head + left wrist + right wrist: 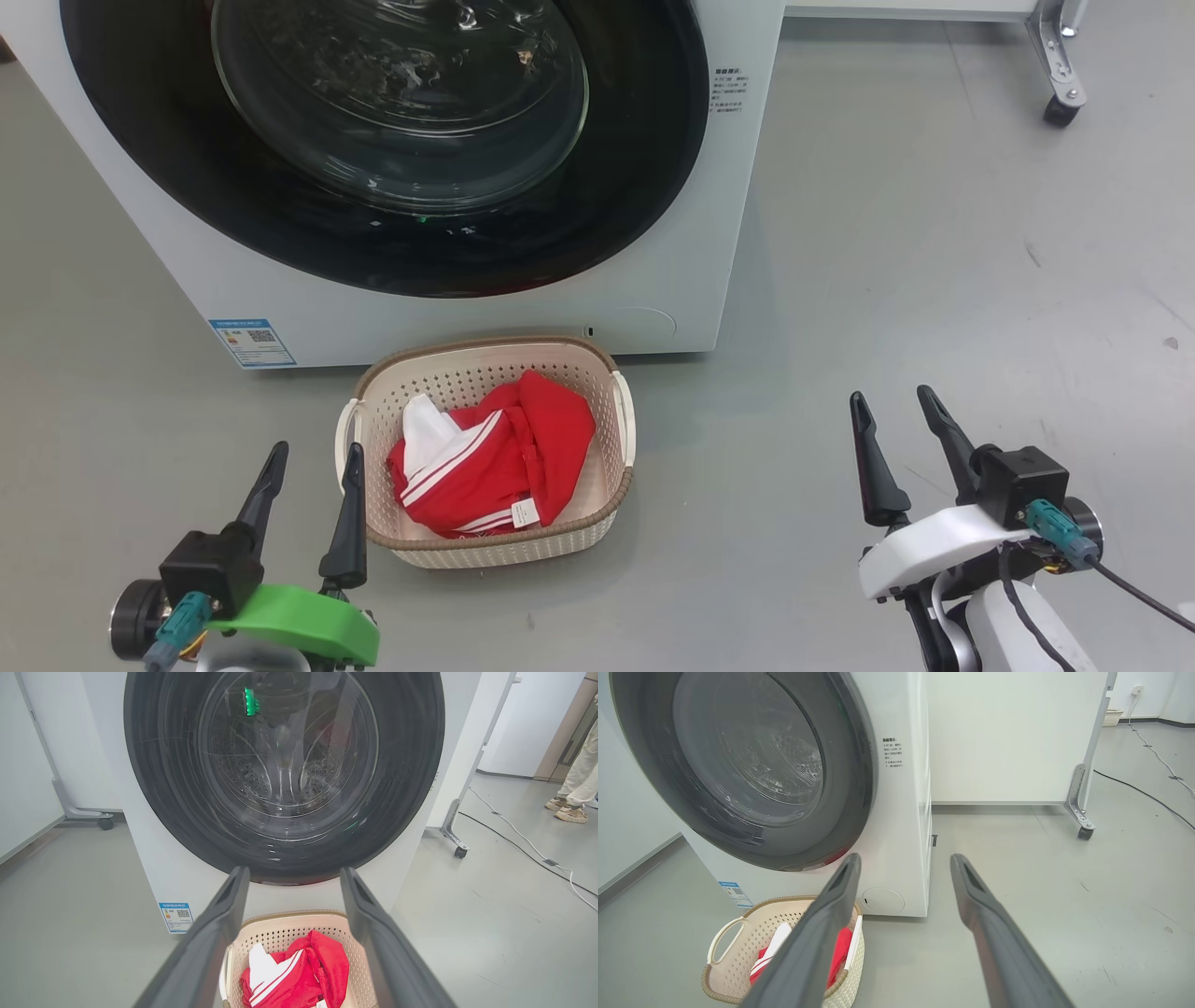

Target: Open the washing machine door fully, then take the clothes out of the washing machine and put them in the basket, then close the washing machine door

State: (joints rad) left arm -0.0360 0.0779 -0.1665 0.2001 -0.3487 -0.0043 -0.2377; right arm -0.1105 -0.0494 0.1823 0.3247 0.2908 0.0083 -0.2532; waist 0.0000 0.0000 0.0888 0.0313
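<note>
Both sets of jaws wide and empty: your left gripper [317, 448] lower left, right gripper [889, 394] lower right, held clear (nothing left to carry, I'd say). Clothes [504, 457] lie in the basket [485, 343] bottom centre, washing machine door [280, 215] shut above.

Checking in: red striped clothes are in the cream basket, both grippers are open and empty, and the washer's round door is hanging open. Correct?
Not the door: the big round black-ringed glass door sits shut against the white front-loading washing machine, as the head view shows. Otherwise yes: red white-striped clothes in the cream perforated basket, left gripper and right gripper open, empty.
</note>
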